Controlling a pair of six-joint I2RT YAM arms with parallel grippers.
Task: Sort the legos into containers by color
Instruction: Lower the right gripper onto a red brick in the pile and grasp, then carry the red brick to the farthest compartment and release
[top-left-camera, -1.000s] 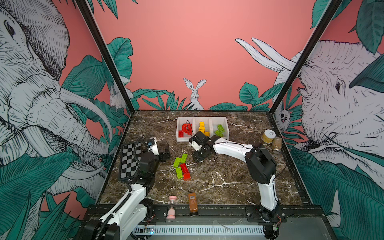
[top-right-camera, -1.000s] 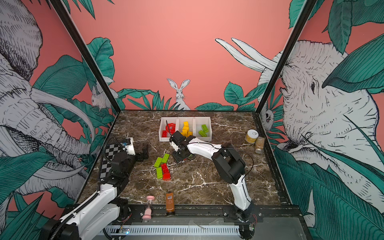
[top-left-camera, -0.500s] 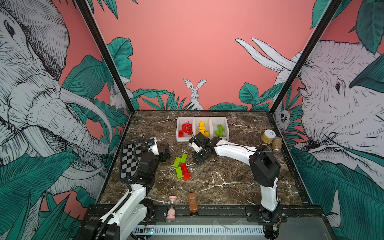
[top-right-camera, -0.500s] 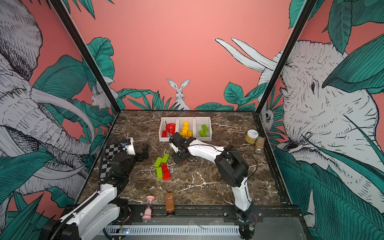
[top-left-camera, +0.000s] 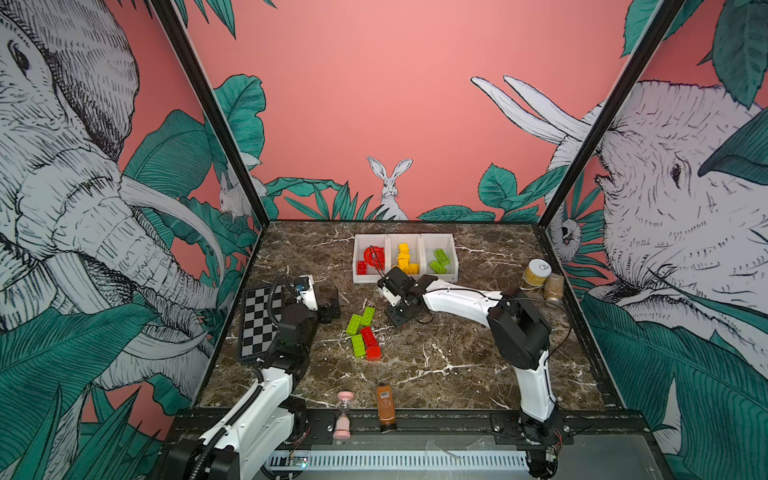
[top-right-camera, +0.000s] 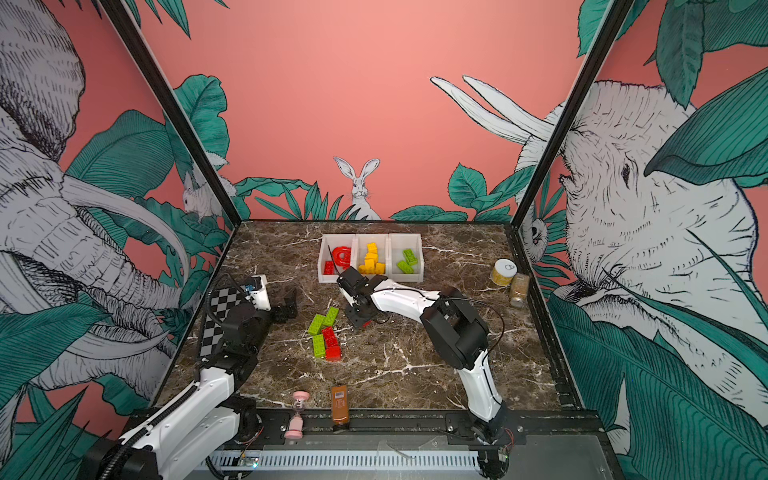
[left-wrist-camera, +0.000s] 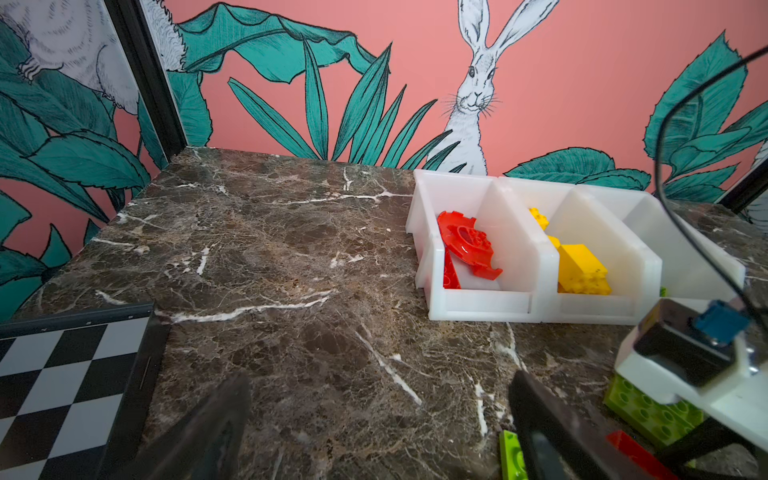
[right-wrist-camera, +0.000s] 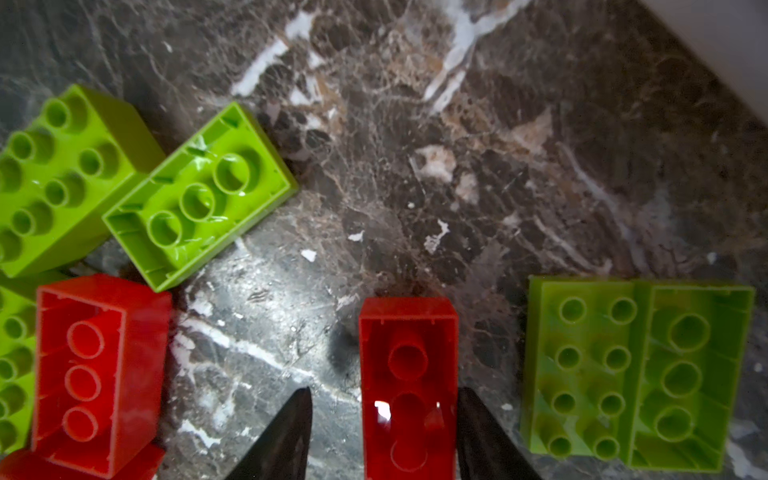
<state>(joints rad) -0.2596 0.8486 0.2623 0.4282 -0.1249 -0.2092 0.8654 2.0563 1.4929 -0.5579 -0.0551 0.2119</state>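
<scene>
The right pincer (right-wrist-camera: 384, 392) is straddling a red lego (right-wrist-camera: 409, 365) lying hollow-side up on the marble table (right-wrist-camera: 415, 124), with its long axis running along the fingers. One finger is touching its flank and the other is standing just off, so nothing is gripped yet. A green pair (right-wrist-camera: 636, 374) and a second red lego (right-wrist-camera: 99, 365) are lying clear on either side. The left pincer (left-wrist-camera: 374, 424) is gaping empty, and the container (left-wrist-camera: 478, 305) with red pieces is sitting nearby.

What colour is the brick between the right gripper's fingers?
Red plastic brick, clearest in the right wrist view.
</scene>
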